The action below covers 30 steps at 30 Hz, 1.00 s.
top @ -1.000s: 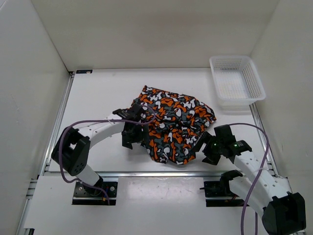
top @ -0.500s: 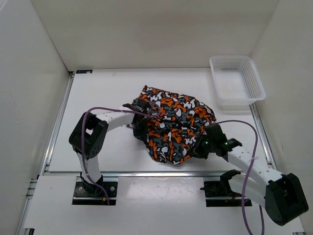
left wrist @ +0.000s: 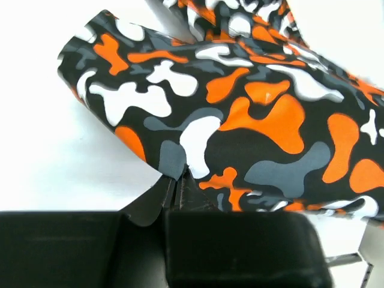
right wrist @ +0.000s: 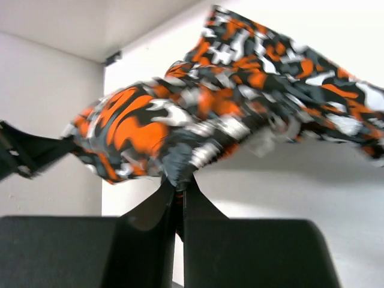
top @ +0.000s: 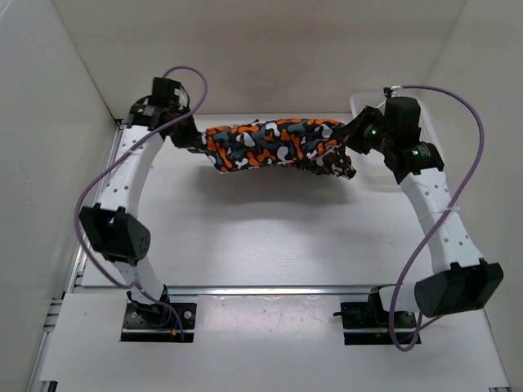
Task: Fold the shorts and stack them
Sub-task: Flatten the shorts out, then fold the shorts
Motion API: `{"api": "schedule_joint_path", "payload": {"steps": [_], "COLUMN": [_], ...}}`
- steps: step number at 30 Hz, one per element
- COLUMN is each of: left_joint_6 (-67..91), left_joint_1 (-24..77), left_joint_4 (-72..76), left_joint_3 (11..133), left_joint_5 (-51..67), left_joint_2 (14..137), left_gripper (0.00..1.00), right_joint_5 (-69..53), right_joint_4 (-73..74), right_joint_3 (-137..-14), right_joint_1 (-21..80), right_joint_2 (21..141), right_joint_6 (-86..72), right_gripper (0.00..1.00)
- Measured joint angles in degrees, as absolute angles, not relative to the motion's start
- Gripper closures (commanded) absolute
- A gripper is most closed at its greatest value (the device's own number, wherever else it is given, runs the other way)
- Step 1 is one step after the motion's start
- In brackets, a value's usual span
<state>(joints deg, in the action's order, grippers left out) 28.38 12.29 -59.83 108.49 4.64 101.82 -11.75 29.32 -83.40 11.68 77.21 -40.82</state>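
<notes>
Hanging near the surface's (top: pixel 270 237) far edge, the shorts (top: pixel 278 147) are clenched by the left gripper (top: pixel 196 139) and right gripper (top: pixel 353 140); either thin pinch could be lost if stretched.

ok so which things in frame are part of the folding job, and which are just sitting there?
In the job:
- shorts, lifted and stretched between the two hands
- left hand, shut on the shorts
- right hand, shut on the shorts

Just lying about:
- white mesh basket, far right corner, mostly hidden behind the right arm
</notes>
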Motion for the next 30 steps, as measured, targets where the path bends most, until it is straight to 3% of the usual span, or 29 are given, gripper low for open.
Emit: {"api": "schedule_joint_path", "payload": {"steps": [1, 2, 3, 5, 9, 13, 20, 25, 30], "left_joint_6": [27.8, 27.3, 26.8, 26.0, 25.7, 26.1, 30.2, 37.5, 43.9], "left_joint_1": [11.1, 10.5, 10.3, 9.9, 7.8, 5.5, 7.3, 7.6, 10.3], "left_joint_4": [-60.7, -61.2, -61.5, -61.8, -62.7, -61.7, -58.8, -56.5, -54.6], "left_joint_3": [109.4, 108.9, 106.9, 99.9, 83.6, 74.6, 65.1, 54.1, 44.0], "left_joint_5": [4.3, 4.3, 4.2, 3.9, 4.8, 6.0, 6.5, 7.0, 9.1], "left_joint_2": [99.6, 97.4, 94.3, 87.7, 78.9, 82.2, 82.6, 76.9, 75.2], "left_gripper": [0.84, 0.72, 0.38, 0.01, 0.01, 0.01, 0.14, 0.02, 0.0], "right_joint_5": [-11.8, -12.1, -12.1, -11.7, -10.1, -7.9, -5.1, -4.6, -4.6], "right_joint_4": [29.0, 29.5, 29.2, 29.3, 31.5, 35.5, 37.2, 36.6, 36.5], "right_joint_3": [-83.5, -82.9, -81.0, -73.6, -55.3, -43.8, -43.7, -44.9, -44.9], "right_joint_1": [11.8, 12.0, 12.4, 13.4, 14.2, 14.1, 13.9, 13.9, 13.9], "right_joint_2": [76.1, 74.6, 72.9, 67.7, 60.0, 61.2, 62.4, 63.2, 63.5], "right_joint_6": [-40.2, -39.8, -39.5, -38.9, -39.4, -40.2, -40.1, -40.0, -40.1], "right_gripper": [1.0, 1.0, 1.0, 1.0, 1.0, 1.0, 1.0, 1.0, 1.0]}}
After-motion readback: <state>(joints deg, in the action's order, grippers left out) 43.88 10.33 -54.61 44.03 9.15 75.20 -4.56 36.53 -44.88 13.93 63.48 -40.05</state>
